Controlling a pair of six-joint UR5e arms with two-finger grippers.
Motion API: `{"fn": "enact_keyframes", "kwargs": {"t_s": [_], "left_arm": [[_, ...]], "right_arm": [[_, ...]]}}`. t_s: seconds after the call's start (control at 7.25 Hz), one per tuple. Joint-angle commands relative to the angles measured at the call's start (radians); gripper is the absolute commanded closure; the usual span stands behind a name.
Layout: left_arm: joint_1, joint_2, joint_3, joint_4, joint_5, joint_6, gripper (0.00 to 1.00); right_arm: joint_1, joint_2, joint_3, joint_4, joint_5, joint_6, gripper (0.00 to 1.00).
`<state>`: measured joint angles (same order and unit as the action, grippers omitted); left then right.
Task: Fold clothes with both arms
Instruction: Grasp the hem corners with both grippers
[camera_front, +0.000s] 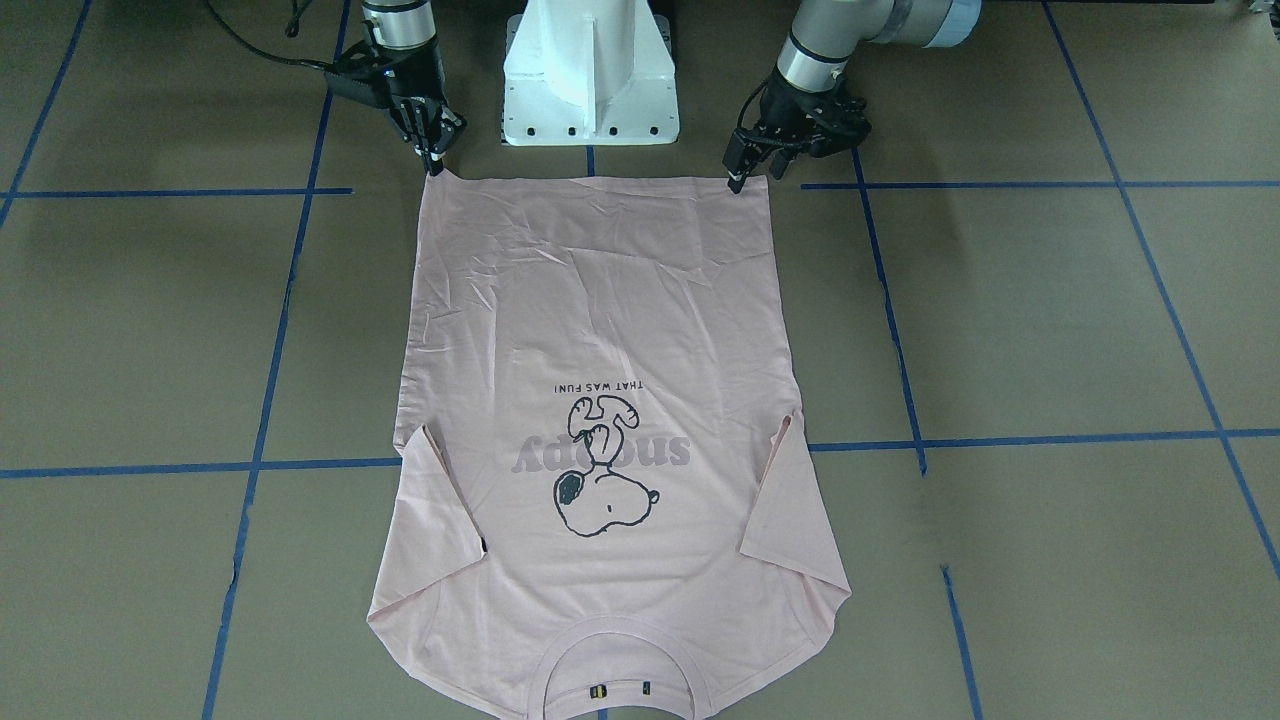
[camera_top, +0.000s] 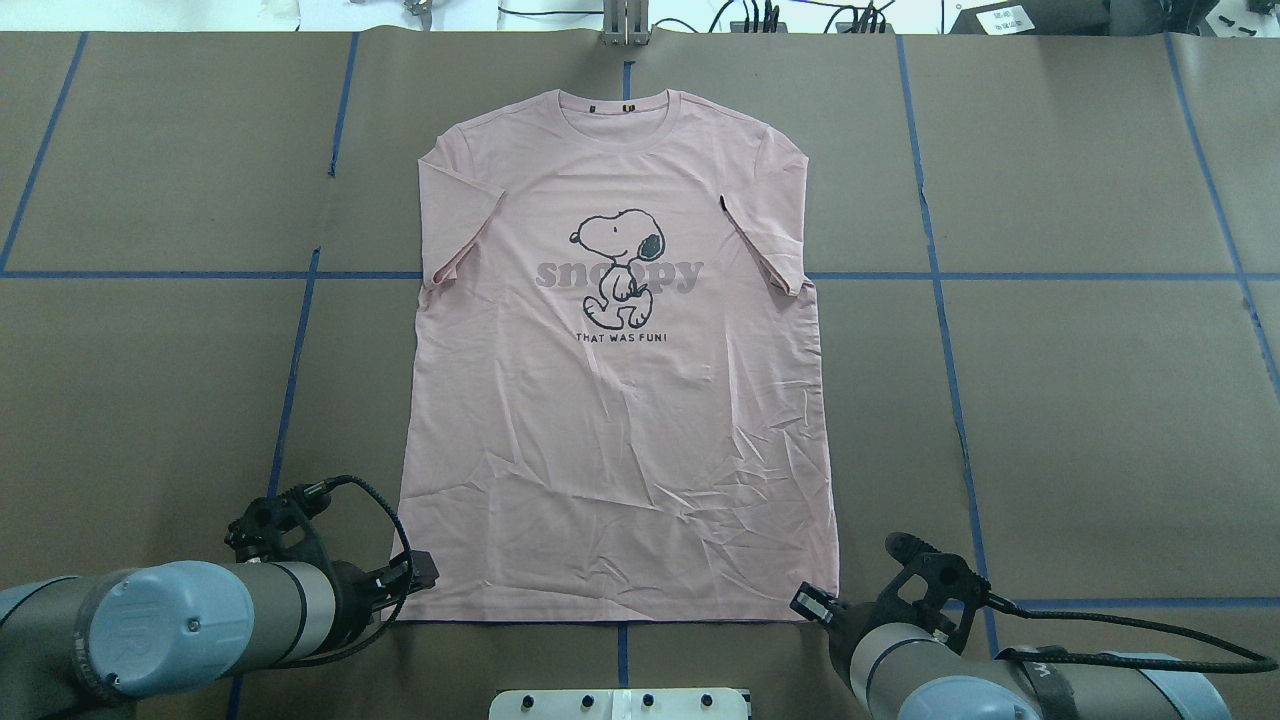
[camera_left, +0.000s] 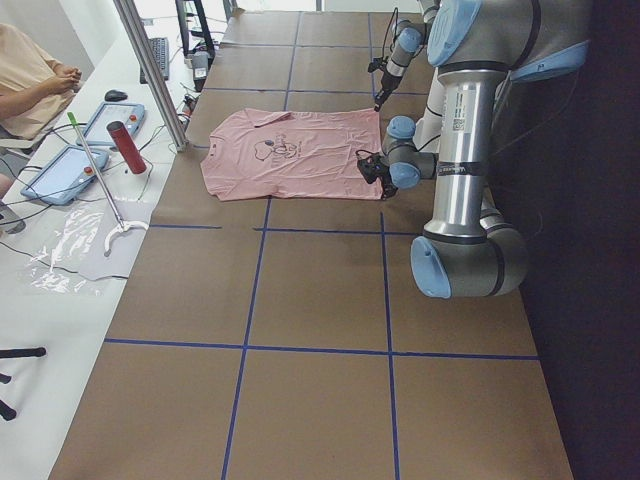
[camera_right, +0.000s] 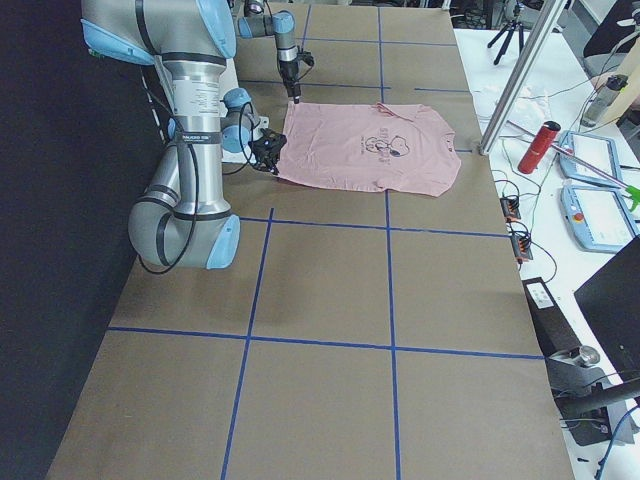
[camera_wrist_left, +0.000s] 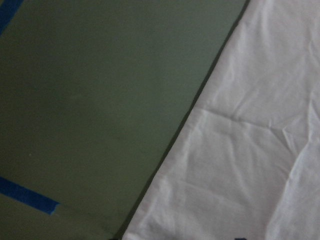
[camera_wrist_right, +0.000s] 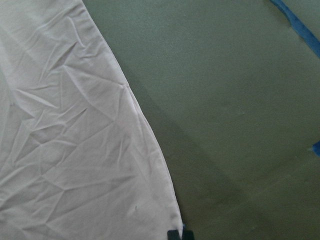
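The light pink T-shirt lies flat and print-up on the brown table, its collar on the side away from the robot. Its sleeves are folded in a little. My left gripper is down at the hem, just inside that corner, with its fingers still open. My right gripper is at the other hem corner. In the right wrist view its tips pinch the hem corner. The left wrist view shows the shirt's side edge and a dark tip at the bottom.
The white pedestal base stands between the arms, just behind the hem. Blue tape lines cross the table. Beyond the far edge are a metal post, a red bottle, tablets and a seated operator.
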<state>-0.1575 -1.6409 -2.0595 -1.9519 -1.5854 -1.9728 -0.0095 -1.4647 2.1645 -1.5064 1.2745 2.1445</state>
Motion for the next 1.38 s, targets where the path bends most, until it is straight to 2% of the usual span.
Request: {"fn": "enact_keyframes", "kwargs": {"t_s": [0.0, 0.14, 0.28, 0.55, 0.69, 1.24], "left_arm": [[0.007, 0.001, 0.002, 0.046, 0.002, -0.003, 0.28], [0.007, 0.001, 0.002, 0.048, 0.002, -0.017, 0.50], [0.015, 0.001, 0.004, 0.051, 0.002, -0.021, 0.55], [0.019, 0.000, 0.004, 0.085, 0.002, -0.021, 0.59], [0.019, -0.002, -0.002, 0.085, 0.002, -0.021, 0.99], [0.019, -0.010, -0.007, 0.085, -0.004, -0.017, 1.00]], "right_arm": [[0.000, -0.002, 0.000, 0.000, -0.001, 0.000, 1.00], [0.000, 0.000, 0.000, 0.000, -0.001, 0.000, 1.00], [0.000, 0.000, 0.000, 0.000, -0.001, 0.000, 1.00], [0.002, -0.002, 0.000, 0.000, -0.001, 0.000, 1.00], [0.002, -0.002, 0.000, 0.000, -0.001, 0.000, 1.00], [0.005, -0.002, 0.000, 0.000, 0.000, -0.002, 1.00]]}}
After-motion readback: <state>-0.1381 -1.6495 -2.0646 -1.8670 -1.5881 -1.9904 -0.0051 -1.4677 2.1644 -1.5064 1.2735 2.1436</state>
